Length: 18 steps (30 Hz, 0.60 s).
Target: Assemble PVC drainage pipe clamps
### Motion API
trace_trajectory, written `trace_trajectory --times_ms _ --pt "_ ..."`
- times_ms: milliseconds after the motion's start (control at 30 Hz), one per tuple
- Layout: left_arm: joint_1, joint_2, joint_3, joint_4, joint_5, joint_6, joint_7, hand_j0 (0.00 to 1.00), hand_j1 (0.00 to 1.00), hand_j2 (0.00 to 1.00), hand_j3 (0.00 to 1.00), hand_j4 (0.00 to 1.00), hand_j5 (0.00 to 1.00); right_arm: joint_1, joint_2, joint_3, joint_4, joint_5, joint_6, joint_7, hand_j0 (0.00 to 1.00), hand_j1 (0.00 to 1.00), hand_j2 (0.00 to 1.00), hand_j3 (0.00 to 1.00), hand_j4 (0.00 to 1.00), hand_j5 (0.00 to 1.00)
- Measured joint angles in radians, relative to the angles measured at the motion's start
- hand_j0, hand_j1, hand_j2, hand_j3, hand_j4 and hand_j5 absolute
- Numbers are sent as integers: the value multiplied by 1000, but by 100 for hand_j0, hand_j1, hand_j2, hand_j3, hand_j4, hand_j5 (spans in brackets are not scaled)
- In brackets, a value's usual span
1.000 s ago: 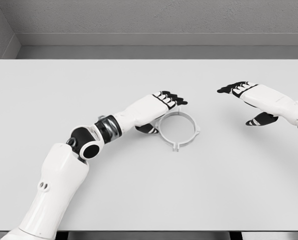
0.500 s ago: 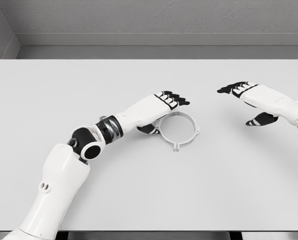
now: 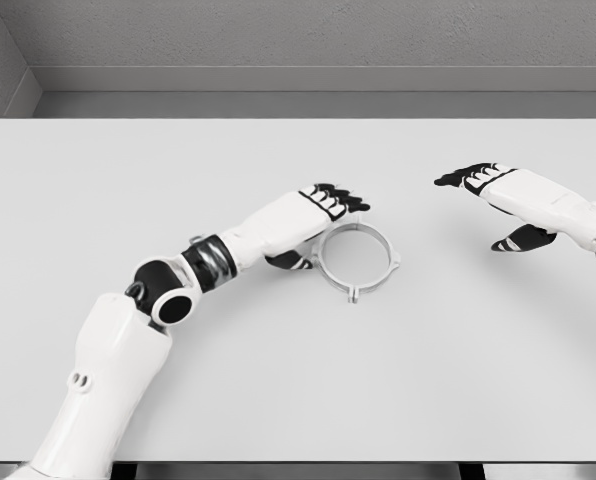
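A pale grey ring-shaped pipe clamp (image 3: 356, 258) with small lugs lies flat near the middle of the white table (image 3: 278, 390). My left hand (image 3: 318, 222) hovers over the clamp's left rim, black fingers (image 3: 340, 195) stretched out flat above it and the thumb (image 3: 288, 262) low beside the ring; it holds nothing. My right hand (image 3: 493, 200) floats at the right of the table, well apart from the clamp, fingers extended and nothing in them.
A grey wall (image 3: 298, 40) rises behind the table's far edge. The table's front edge runs along the bottom of the view.
The left arm has shifted slightly left and down, its elbow swinging leftward, so the hand covers a little less of the ring. The right hand and the clamp have hardly moved.
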Motion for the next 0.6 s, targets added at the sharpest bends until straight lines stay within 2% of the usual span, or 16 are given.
trace_trajectory --times_ms 67,133,233,300,367,467,600 --pt "28 58 23 -62 58 -9 -1 100 100 100 100 100 100 0 0 -1 0 0 0 0 100 100 100 100 100 100" --pt "43 145 55 -117 159 -42 -2 100 100 100 100 100 100 2 0 -1 -1 -1 -1 0 100 100 100 100 100 100" --pt "89 254 169 -163 334 -66 -2 100 100 100 100 100 100 0 -3 -1 -1 -1 -1 -1 100 100 100 100 100 100" --pt "107 333 229 -166 416 -73 -2 100 100 100 100 100 100 -3 -16 -2 -1 -1 -1 -3 100 100 100 100 100 100" --pt "107 395 286 -136 459 -76 -2 100 100 100 100 100 100 -6 -30 -2 -1 -1 0 -3 100 100 100 100 100 100" --pt "109 459 350 -80 480 -78 -2 100 100 100 100 100 100 -17 -46 -2 -2 -1 0 -2 100 100 100 100 100 100" --pt "117 507 380 -35 486 -80 -3 100 100 100 100 100 100 -29 -55 -1 -7 -1 -3 1 100 100 100 100 100 100"
